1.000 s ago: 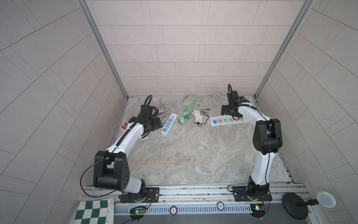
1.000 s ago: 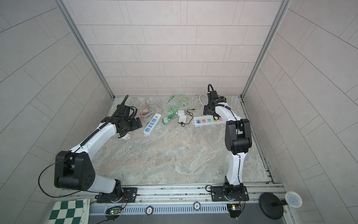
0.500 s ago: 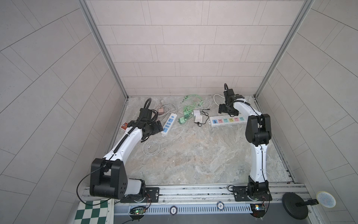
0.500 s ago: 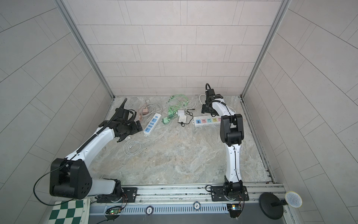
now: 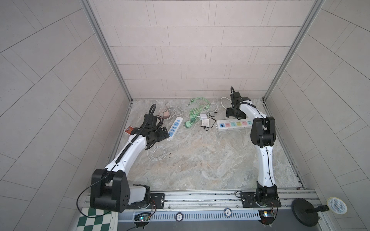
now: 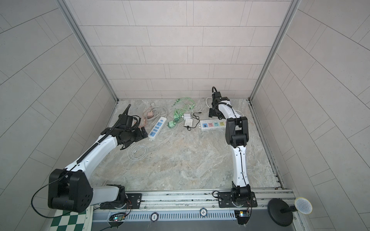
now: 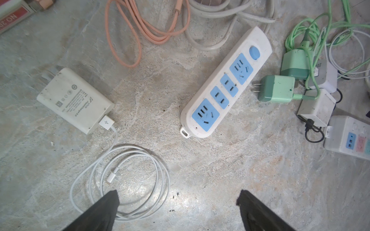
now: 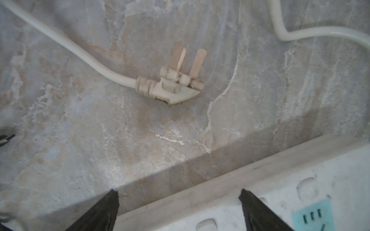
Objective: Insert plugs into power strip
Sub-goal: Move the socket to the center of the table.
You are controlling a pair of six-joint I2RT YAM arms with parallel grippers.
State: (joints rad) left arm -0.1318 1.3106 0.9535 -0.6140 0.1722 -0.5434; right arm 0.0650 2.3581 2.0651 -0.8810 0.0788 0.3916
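Observation:
A white power strip with blue sockets [image 5: 175,127] [image 7: 226,84] lies left of centre. A longer strip with coloured sockets [image 5: 234,125] [image 8: 260,200] lies at the right. Between them are loose plugs: two mint green adapters [image 7: 278,89] [image 5: 188,124] and white ones [image 7: 314,108] [image 5: 205,121]. A larger white charger [image 7: 74,100] lies left of the blue strip. My left gripper [image 5: 164,133] [image 7: 178,197] hangs open and empty by the blue strip's near end. My right gripper [image 5: 230,113] [image 8: 178,195] is open over the coloured strip's far edge.
A red card pack [image 5: 129,130] lies by the left wall. A coil of white cable [image 5: 157,153] [image 7: 120,180] runs from the large charger. The coloured strip's own three-pin plug [image 8: 180,84] and thick cord lie near the back wall. Pink and green cables tangle at the back.
The right arm's elbow has swung left and its gripper has shifted slightly toward the back left. The left gripper has drifted a little nearer and to the right. Nothing was picked up.

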